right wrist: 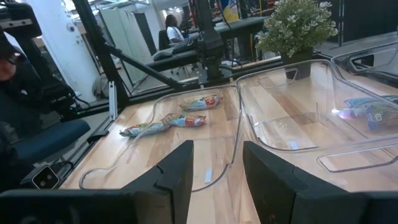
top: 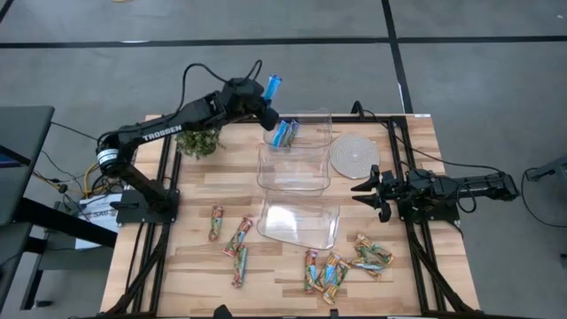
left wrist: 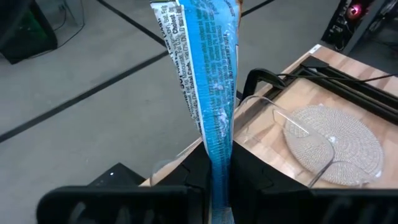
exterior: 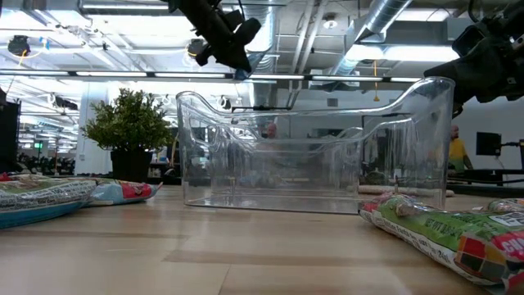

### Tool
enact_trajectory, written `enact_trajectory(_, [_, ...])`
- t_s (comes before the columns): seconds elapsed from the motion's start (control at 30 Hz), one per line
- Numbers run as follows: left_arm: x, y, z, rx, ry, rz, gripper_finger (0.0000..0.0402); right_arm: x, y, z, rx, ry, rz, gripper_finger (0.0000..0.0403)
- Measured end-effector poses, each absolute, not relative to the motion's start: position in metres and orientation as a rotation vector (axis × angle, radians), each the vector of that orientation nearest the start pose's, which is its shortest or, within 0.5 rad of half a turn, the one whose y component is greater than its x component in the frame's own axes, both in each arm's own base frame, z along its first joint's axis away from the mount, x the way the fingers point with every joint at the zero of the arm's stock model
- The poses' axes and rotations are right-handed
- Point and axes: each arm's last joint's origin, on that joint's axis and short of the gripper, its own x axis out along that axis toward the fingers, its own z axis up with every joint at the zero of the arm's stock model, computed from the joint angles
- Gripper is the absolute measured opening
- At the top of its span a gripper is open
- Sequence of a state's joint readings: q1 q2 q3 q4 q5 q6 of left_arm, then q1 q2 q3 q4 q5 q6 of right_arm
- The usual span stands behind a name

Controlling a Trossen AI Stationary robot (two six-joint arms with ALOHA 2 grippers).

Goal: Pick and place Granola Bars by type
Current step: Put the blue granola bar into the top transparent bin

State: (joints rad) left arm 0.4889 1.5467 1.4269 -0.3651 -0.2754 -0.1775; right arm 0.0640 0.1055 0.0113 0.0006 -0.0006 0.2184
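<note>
Surface: wooden table (top: 195, 266).
Left gripper (top: 266, 105): clamped on blue granola bar (top: 273, 86), above far tub (top: 306, 128).
Bar axis: extends upward, crosswise to fingertips.
Arm label: "TROSSEN".
Right gripper (top: 365, 187): fingers apart, idle.

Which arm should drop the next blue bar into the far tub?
Left. Its claw is shut on a blue bar near the far tub, which already holds blue bars. The right claw waits open and empty by the woven mat.
</note>
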Motion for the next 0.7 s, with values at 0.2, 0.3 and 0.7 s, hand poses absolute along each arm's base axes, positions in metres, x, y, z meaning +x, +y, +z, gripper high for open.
enact_trajectory(0.2, [0.308, 0.172, 0.352, -0.241, 0.401, 0.793, 0.0029, 0.103, 0.007, 0.159, 0.215, 0.100, 0.055, 0.0134])
enact_trajectory(0.3, [0.313, 0.176, 0.343, -0.284, 0.409, 0.782, 0.0029, 0.103, 0.007, 0.159, 0.215, 0.100, 0.054, 0.0133])
enact_trajectory(0.7, [0.338, 0.194, 0.296, -0.431, 0.487, 0.787, 0.0029, 0.103, 0.007, 0.159, 0.216, 0.100, 0.055, 0.0133])
